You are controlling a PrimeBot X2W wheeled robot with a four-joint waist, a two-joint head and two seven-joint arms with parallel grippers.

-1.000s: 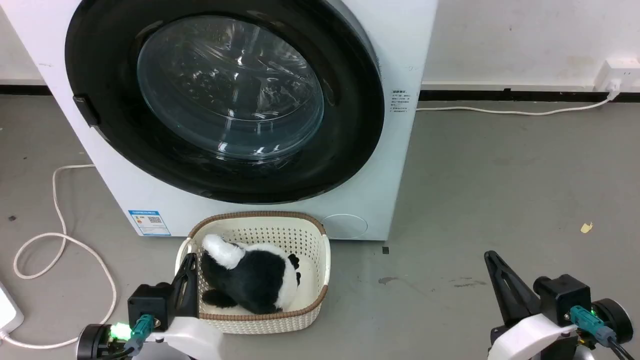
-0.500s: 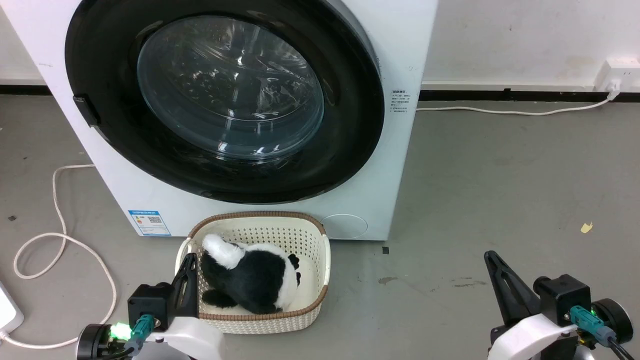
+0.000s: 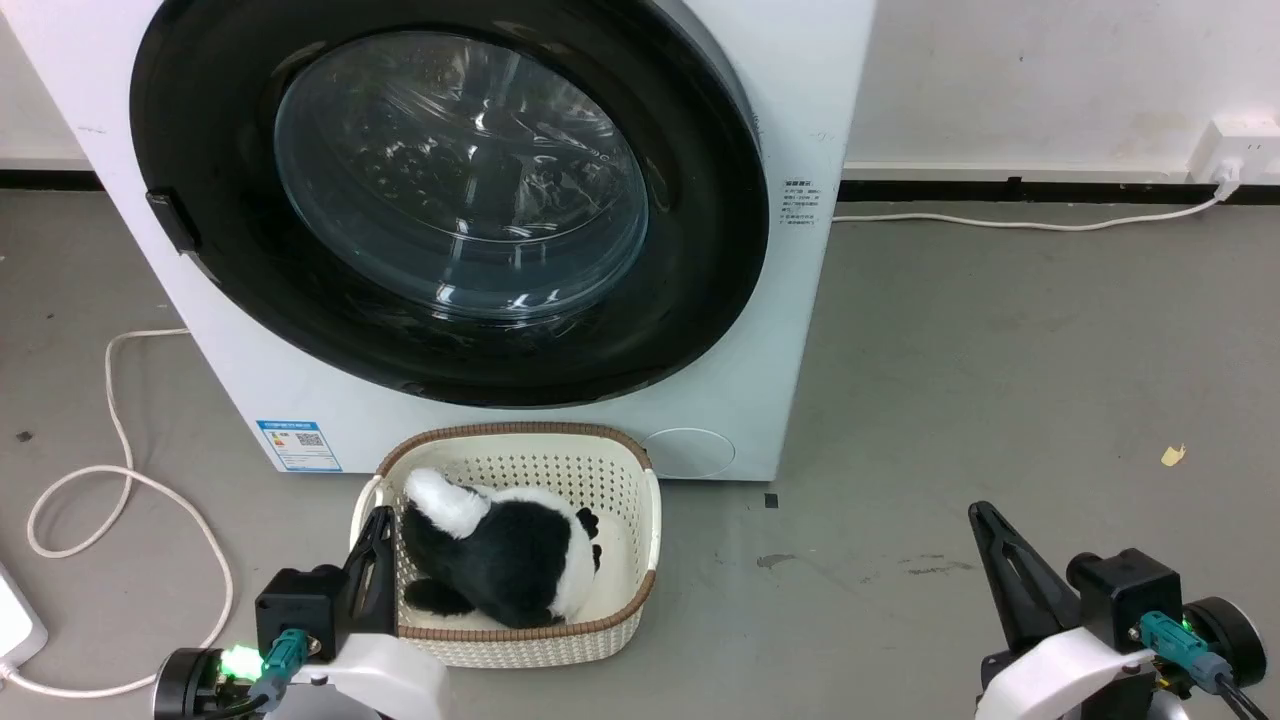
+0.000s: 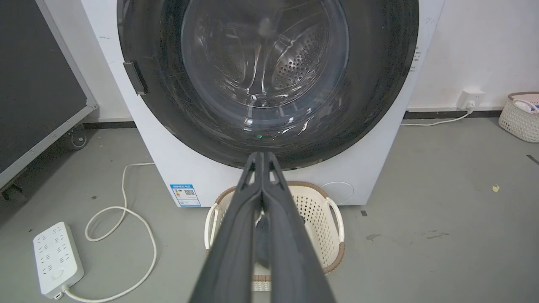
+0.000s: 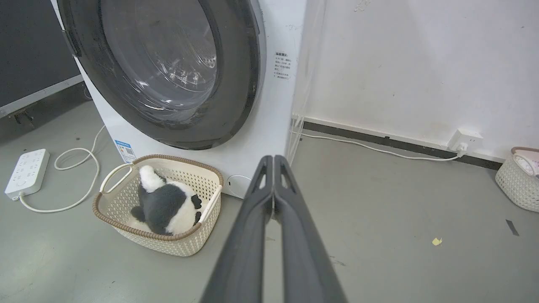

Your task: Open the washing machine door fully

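Head view has the washing machine door (image 3: 700, 250) shut against the machine (image 3: 790, 380), far side. Left claw (image 4: 261, 155) and right claw (image 5: 273, 158) are both pressed together, empty. Door looks rigid and slick, so I'd hook the tab (image 3: 172, 220) on its left rim.

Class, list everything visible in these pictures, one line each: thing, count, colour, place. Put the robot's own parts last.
washing machine: 1, white, against wall
washing machine door: 1, black rim, clear glass, shut
laundry basket: 1, cream, floor before machine
plush toy: 1, black-white, in that basket
power strip: 1, white, floor left
cable: 1, white, looped beside strip
second basket: 1, cream, far right floor
wall socket: 1, white, right wall
left claw: 1, dark, shut, by laundry basket
right claw: 1, dark, shut, over right floor
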